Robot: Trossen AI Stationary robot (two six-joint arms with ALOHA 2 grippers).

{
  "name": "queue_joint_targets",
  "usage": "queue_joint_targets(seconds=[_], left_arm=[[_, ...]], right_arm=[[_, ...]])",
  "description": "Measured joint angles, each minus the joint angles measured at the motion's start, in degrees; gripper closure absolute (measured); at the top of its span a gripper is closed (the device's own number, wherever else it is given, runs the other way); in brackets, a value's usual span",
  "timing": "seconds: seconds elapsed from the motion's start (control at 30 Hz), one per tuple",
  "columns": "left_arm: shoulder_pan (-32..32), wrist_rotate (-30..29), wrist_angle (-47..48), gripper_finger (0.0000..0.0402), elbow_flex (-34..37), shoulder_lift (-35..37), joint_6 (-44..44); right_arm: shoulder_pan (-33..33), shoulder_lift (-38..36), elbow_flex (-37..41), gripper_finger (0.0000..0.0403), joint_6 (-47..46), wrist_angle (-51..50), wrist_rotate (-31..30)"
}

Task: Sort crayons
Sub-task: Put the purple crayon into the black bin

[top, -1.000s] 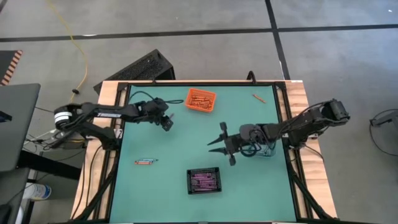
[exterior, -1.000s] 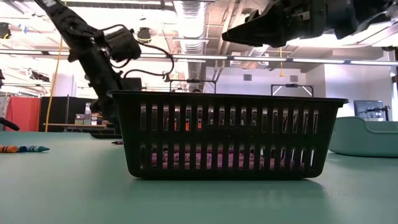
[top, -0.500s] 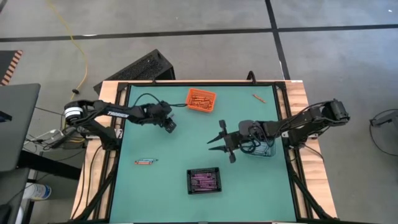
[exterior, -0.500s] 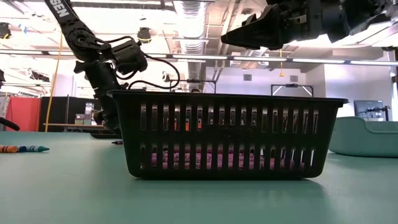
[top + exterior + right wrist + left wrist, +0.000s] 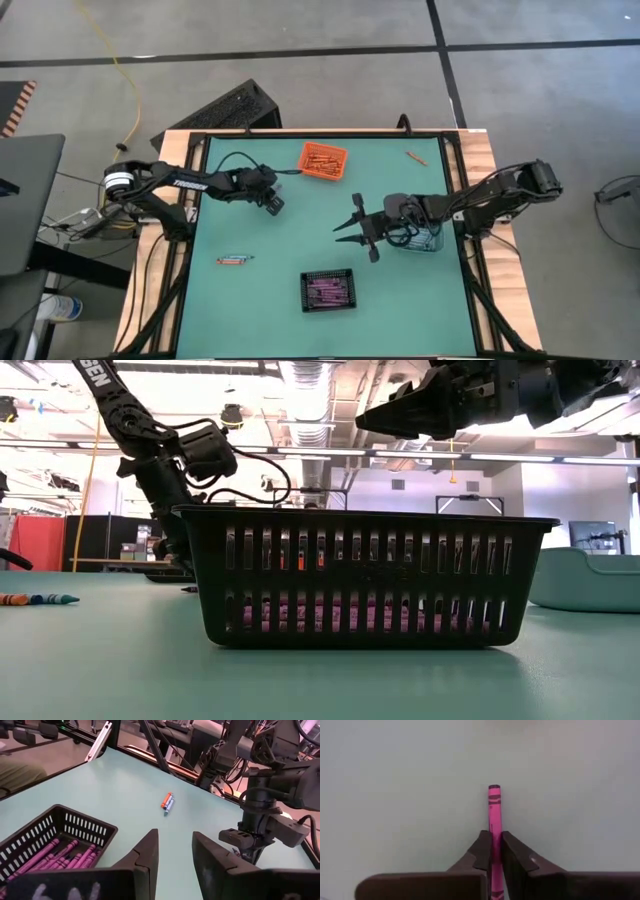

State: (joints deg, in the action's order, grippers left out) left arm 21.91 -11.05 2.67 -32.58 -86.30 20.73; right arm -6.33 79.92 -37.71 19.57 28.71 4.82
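Observation:
A pink crayon (image 5: 494,805) lies on the green table, and my left gripper (image 5: 493,842) is shut on it left of the table's middle (image 5: 272,204). My right gripper (image 5: 345,228) hangs open above mid-table with nothing between its fingers (image 5: 175,845). Loose crayons (image 5: 233,260) lie near the left edge, and one orange crayon (image 5: 416,157) lies at the far right. The orange bin (image 5: 323,161) holds orange crayons. The black bin (image 5: 328,290) holds purple ones. My left gripper pinches the pink crayon between its two fingers, on the wrap a little back from its middle (image 5: 494,831). The fingers slant down from the table's left side and lie along the crayon. Its far end (image 5: 494,789) sticks out past the fingertips, and it appears to lie on the table.
A teal bin (image 5: 428,242) sits under my right arm near the right edge; the low view shows it at the right (image 5: 585,580). The black bin (image 5: 365,575) stands close to the table's near edge. A black crate (image 5: 225,108) lies off the table's far left corner.
My left gripper has gone down toward the table and a little toward its right edge, ending at the pink crayon.

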Motion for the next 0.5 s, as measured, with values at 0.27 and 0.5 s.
queue_joint_targets(seconds=[0.27, 0.5], left_arm=[[-0.2, 2.8, -1.7, 0.0381, 0.2, 4.0, -0.1], [-5.8, 15.4, -9.2, 0.0385, 0.2, 11.3, 3.3]], right_arm=[[0.0, 0.0, 0.0, 0.0286, 0.2, -1.9, 0.0], [0.0, 0.0, 0.0, 0.0286, 1.3, -2.6, 0.0]])
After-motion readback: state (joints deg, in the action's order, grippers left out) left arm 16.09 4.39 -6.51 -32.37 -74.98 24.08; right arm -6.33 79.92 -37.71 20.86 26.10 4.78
